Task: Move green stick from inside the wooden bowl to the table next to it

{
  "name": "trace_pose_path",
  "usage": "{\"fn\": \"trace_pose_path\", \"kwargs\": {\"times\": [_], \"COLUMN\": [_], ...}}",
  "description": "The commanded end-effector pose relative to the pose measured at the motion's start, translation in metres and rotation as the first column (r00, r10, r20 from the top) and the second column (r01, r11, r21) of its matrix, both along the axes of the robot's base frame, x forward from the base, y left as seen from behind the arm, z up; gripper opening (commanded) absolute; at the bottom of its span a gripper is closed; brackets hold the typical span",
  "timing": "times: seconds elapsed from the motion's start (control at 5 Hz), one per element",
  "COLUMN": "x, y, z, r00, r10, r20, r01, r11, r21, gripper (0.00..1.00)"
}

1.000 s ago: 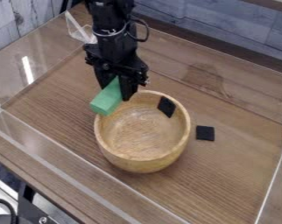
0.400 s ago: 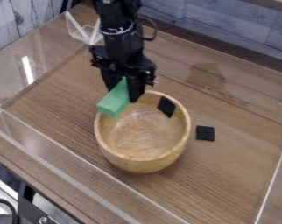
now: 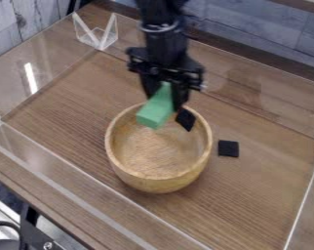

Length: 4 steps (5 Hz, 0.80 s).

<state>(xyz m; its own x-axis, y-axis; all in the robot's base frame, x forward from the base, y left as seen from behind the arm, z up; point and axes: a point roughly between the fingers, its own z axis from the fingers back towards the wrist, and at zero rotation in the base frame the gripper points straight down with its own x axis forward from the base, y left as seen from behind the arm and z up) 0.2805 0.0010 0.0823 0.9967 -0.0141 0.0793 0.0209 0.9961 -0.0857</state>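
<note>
My gripper (image 3: 164,90) is shut on the green stick (image 3: 154,106), a bright green flat block held tilted in the air. The stick hangs over the far part of the wooden bowl (image 3: 144,174), above the bowl's inside and clear of its floor. The round light-tan bowl stands on the brown table (image 3: 62,112), near the middle. The black arm comes down from the top of the view and hides part of the bowl's far rim.
A small black square (image 3: 227,148) lies on the table right of the bowl, and another black square (image 3: 184,120) leans at the bowl's far rim. Clear acrylic walls (image 3: 43,161) edge the table. A clear acrylic piece (image 3: 95,29) sits at the back left.
The gripper has carried the green stick to the right, from above the bowl's left rim to above its far inner part. The bowl and black squares have stayed put.
</note>
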Motion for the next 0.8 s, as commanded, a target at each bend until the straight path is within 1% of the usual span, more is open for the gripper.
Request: {"fn": "trace_pose_path", "kwargs": {"times": [0.0,0.2,0.4,0.6], "x": [0.024,0.032,0.037,0.037], "y": [-0.031,-0.064,-0.097,-0.052], "z": [0.015,0.012,0.007,0.010], "r00": [0.997,0.997,0.996,0.995], "r10": [0.018,-0.003,-0.029,0.029], "r20": [0.069,0.080,0.090,0.100], "r01": [-0.017,0.005,0.031,-0.028], "r11": [1.000,1.000,0.999,1.000], "r21": [-0.010,-0.017,-0.023,-0.011], "gripper": [0.00,0.00,0.00,0.00]}}
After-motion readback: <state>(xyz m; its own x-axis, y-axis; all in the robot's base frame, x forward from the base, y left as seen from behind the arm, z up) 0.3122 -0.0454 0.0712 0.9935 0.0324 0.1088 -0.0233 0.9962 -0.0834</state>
